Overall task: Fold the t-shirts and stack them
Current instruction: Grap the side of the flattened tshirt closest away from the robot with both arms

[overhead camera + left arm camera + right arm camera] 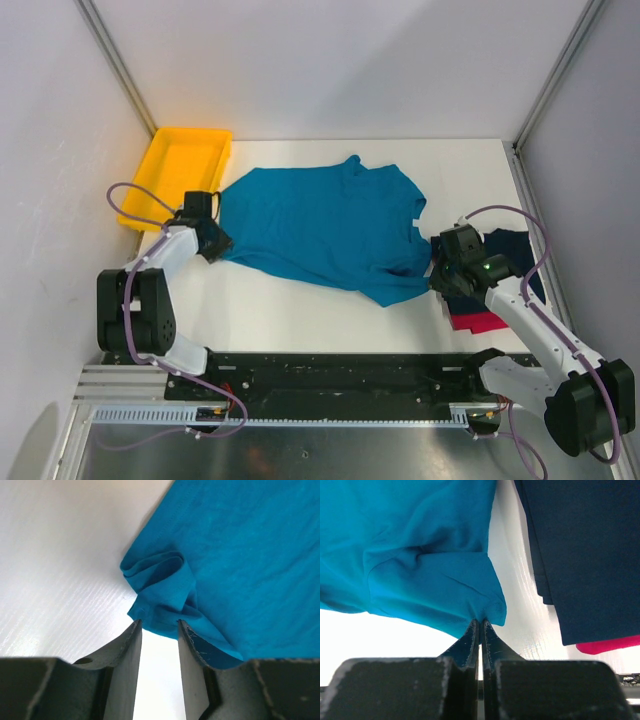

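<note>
A teal-blue t-shirt (330, 225) lies spread across the middle of the table. At its left edge my left gripper (217, 244) stands open, jaws apart. A crumpled corner of the teal cloth (160, 587) lies right at the fingertips, with bare table showing between the jaws (158, 625). My right gripper (438, 270) is shut on the hem of the teal shirt (420, 555) at its right side, the cloth pinched at the tips (480, 621). A folded dark navy t-shirt (508, 246) lies at the right on top of a red-pink one (482, 322).
A yellow plastic tray (160, 160) stands at the back left, just beyond the left arm. The navy shirt (585, 545) and a sliver of the red-pink one (610, 644) lie close to the right of my right gripper. Enclosure walls stand on both sides.
</note>
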`<control>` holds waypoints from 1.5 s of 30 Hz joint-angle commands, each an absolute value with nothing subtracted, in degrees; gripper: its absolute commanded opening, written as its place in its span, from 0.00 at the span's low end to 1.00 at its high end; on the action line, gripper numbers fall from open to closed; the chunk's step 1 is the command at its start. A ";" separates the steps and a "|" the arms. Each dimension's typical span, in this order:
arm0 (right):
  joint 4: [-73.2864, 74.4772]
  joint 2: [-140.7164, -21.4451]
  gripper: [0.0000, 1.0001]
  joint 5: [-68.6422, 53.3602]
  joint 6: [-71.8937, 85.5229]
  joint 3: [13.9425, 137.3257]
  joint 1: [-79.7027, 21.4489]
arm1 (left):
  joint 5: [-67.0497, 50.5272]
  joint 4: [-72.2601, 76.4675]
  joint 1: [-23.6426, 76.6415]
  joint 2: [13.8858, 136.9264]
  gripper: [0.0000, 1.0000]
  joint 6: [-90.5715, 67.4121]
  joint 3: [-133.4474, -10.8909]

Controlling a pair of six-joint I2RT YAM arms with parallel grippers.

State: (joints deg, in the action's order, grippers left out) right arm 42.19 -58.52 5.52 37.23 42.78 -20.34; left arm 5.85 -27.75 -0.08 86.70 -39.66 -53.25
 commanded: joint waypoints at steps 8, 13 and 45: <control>42.15 -58.40 0.00 5.92 35.94 44.65 -20.03 | 13.25 -29.56 -5.42 76.84 0.38 -46.63 -46.89; 42.33 -57.97 0.00 5.74 36.01 44.46 -20.12 | 12.52 -29.94 -7.07 75.38 0.38 -47.59 -43.68; 38.17 -55.76 0.00 0.75 36.35 39.11 -24.79 | 9.73 -38.09 -7.89 63.33 0.35 -56.37 -30.89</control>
State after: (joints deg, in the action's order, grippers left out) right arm 40.58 -56.64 2.26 37.47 39.22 -24.53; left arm 10.11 -37.80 -7.46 62.81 -52.95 -32.05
